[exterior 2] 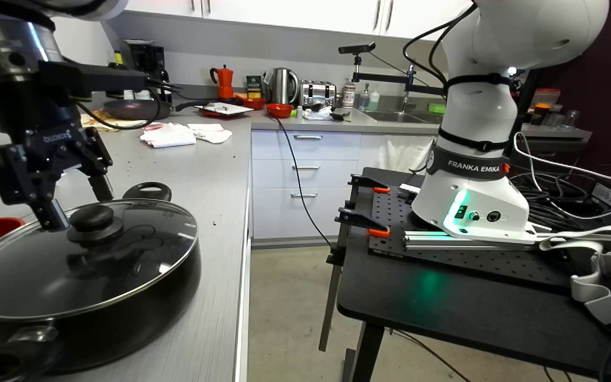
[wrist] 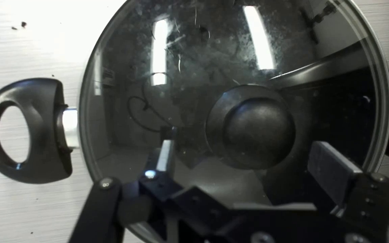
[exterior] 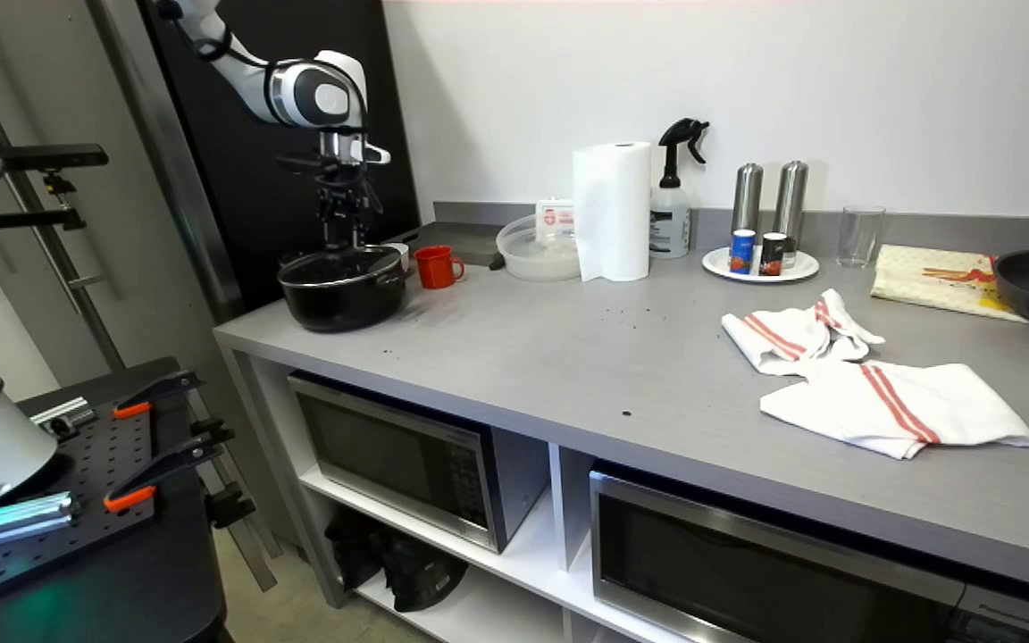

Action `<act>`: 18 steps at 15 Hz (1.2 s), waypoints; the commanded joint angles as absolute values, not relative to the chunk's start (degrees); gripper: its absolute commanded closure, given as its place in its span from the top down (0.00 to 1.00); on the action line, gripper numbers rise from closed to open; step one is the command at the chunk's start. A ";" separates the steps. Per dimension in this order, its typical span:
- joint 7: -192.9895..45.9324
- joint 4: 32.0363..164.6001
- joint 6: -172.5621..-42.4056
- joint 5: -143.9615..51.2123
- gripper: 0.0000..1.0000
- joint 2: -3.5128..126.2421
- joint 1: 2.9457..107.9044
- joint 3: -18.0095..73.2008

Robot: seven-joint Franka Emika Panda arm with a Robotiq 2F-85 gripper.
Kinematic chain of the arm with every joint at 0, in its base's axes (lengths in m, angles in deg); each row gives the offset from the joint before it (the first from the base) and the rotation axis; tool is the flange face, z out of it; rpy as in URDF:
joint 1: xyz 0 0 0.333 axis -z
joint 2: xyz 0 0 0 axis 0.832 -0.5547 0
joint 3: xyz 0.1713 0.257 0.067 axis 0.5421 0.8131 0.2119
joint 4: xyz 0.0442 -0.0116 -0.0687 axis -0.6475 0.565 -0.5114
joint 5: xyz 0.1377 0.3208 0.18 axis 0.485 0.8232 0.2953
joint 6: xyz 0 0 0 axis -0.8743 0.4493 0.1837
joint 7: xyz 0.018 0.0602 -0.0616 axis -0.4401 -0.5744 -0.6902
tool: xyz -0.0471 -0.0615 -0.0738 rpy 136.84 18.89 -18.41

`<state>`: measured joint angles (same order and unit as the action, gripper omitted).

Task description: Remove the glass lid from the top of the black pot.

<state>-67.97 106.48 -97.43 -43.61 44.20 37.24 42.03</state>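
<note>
The glass lid is seated on the black pot, its metal rim following the mouth of the vessel. A dark knob stands at the centre of the lid. Two loop handles project from opposite sides of the pot; in the wrist view I see one whole and the other cut off by the edge.

The gripper is directed down at the lid. Its fingers are spread wide, the gap exceeding the breadth of the knob, and they have hold of nothing. The tips are near the knob; I cannot tell whether either touches the glass.

The pot rests on a grey counter, near its end. A red mug stands just beside the pot. Further along, in an exterior view, are a clear plastic tub, a paper towel roll, a spray bottle, and a white plate carrying two small shakers. Two red-striped cloths lie nearer the front edge.

The arm's base is mounted over a perforated plate on a black table.
</note>
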 commanded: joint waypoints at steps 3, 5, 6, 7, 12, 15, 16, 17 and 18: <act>-65.98 107.46 -97.93 -42.60 1.00 44.41 37.33 41.74; -65.61 107.68 -97.86 -42.68 1.00 44.37 37.32 41.69; -65.51 107.71 -97.79 -42.67 1.00 44.34 37.33 41.68; -65.34 107.75 -97.80 -42.69 0.84 44.33 37.32 41.65; -65.02 107.65 -97.72 -42.35 0.43 44.38 37.30 41.72; -64.71 107.47 -97.58 -42.25 0.30 44.66 37.23 41.74; -64.51 107.40 -97.56 -42.23 0.27 44.80 37.20 41.75; -64.39 107.39 -97.54 -42.25 0.25 44.80 37.19 41.73; -64.40 107.39 -97.51 -42.23 0.25 44.89 37.22 41.75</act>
<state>-64.78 107.08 -97.39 -42.96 44.82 37.26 42.02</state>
